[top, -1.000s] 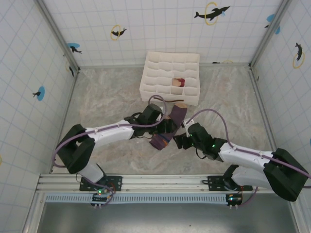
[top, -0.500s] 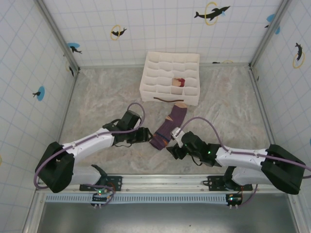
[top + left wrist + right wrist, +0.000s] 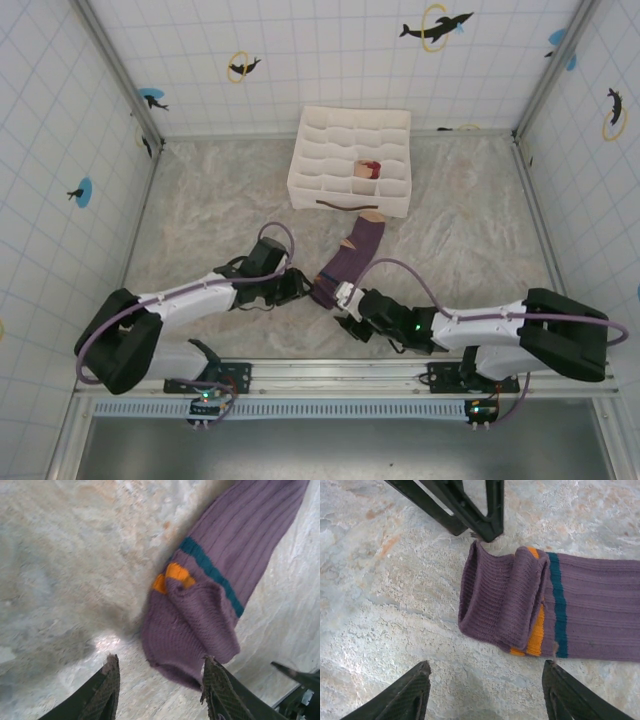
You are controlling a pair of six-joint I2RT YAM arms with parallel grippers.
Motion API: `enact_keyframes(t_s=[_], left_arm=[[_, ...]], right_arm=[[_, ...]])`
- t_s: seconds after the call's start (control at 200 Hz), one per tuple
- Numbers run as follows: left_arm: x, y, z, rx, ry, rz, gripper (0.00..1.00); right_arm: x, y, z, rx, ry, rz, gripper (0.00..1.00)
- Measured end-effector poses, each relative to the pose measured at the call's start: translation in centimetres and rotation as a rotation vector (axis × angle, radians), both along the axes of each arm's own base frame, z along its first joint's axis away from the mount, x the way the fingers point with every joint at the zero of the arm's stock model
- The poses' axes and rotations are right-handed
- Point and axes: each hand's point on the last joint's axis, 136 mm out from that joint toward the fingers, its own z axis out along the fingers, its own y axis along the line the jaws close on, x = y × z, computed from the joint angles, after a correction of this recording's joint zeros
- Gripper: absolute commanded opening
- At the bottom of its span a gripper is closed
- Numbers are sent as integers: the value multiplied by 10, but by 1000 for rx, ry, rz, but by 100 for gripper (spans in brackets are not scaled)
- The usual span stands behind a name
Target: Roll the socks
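Both arms have edged nearer. The left gripper (image 3: 160, 680) and right gripper (image 3: 486, 674) hang spread and empty, flanking the folded end of the purple sock (image 3: 500, 600), which lies flat on the table (image 3: 200, 220). The beige sock (image 3: 366, 170) seems tucked in the organiser box (image 3: 330, 150).

Two socks (image 3: 352, 258) (one boxed) — one organiser (image 3: 330, 150)

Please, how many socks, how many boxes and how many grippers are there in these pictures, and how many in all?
Socks: 2, the purple sock on the table and the beige-and-red sock inside the organiser box.
Organiser boxes: 1
Grippers: 2, the left gripper and the right gripper, both open.
Total: 5
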Motion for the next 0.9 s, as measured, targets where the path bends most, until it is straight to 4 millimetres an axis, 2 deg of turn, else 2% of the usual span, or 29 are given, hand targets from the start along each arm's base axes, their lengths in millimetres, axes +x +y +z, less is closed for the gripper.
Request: enact_keyframes(t_s=[0.265,0.45,0.525,0.646,0.801,0.901], left_arm=[[2,-8,-10,-26,48,14,38],[3,-10,-10,-34,56,27,24],[3,-11,-11,-38,60,26,22],[3,-12,-10,-43,59,26,13],[2,-12,-9,-47,62,24,7],[3,-13,-8,-49,58,25,4]], right_arm=[[4,13,-5,-39,-73,37,49],[8,32,-5,-57,-113,69,45],[10,38,-8,-70,-121,77,45],[11,41,-15,-95,-123,84,44],[12,38,-30,-137,-118,81,42],[15,41,-29,-136,-127,72,39]])
